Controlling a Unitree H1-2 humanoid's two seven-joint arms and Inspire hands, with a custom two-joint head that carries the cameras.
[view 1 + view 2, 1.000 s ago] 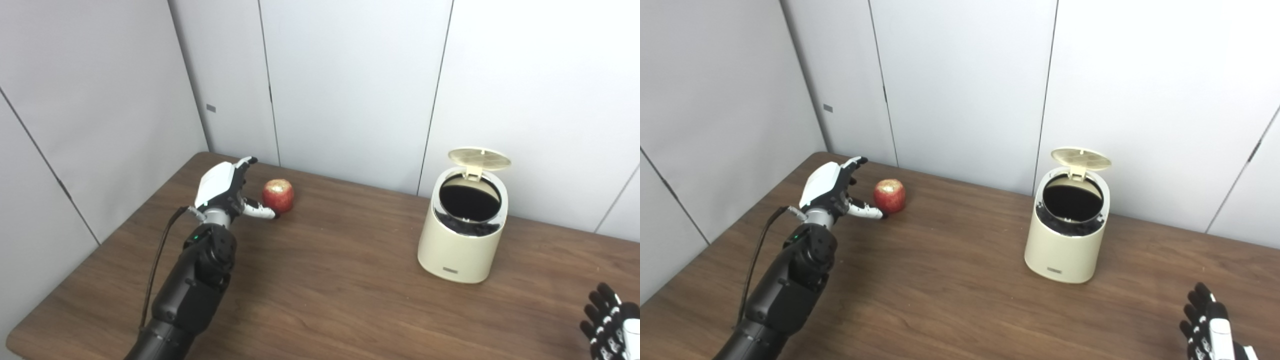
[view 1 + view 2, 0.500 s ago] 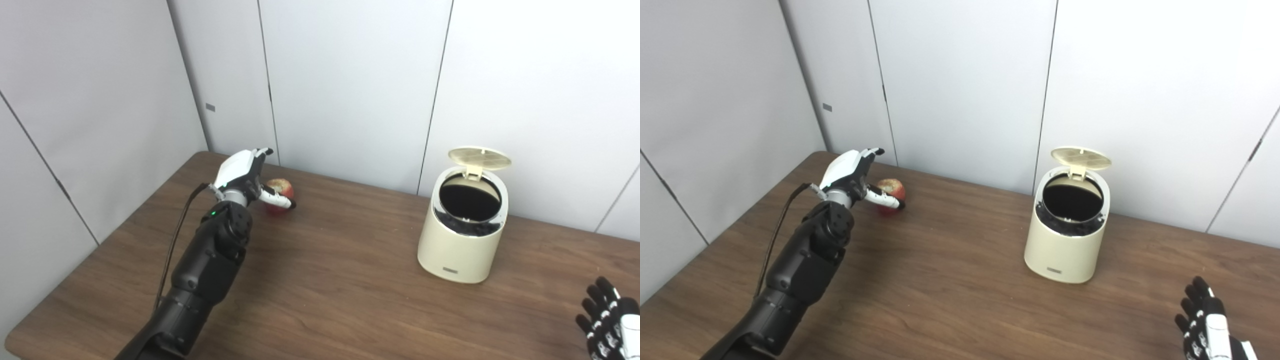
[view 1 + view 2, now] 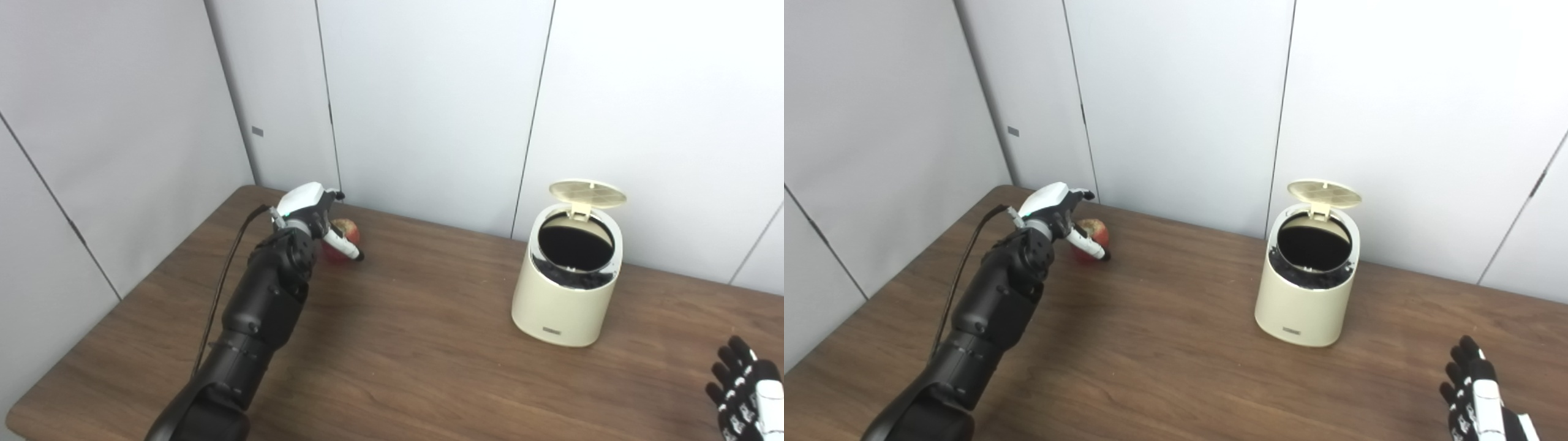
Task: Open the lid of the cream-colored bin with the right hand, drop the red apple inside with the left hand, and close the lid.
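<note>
At 10 o'clock on surface, left eye view: left hand cupping over red apple, fingers wrapping, grasp not confirmed. Apple likely firm, smooth, roll-prone; best gripping around widest girth. Cream-colored bin sitting at 3 o'clock, lid standing open.

Right eye view: right hand idling at 5 o'clock, fingers spread, holding nothing, showing fuller here. Apple mostly hiding behind hand.

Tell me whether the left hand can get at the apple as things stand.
Probably yes. The left hand is already over the red apple, its thumb lying across the apple's front, and nothing stands between them. Whether it has a firm grip yet cannot be told.
</note>
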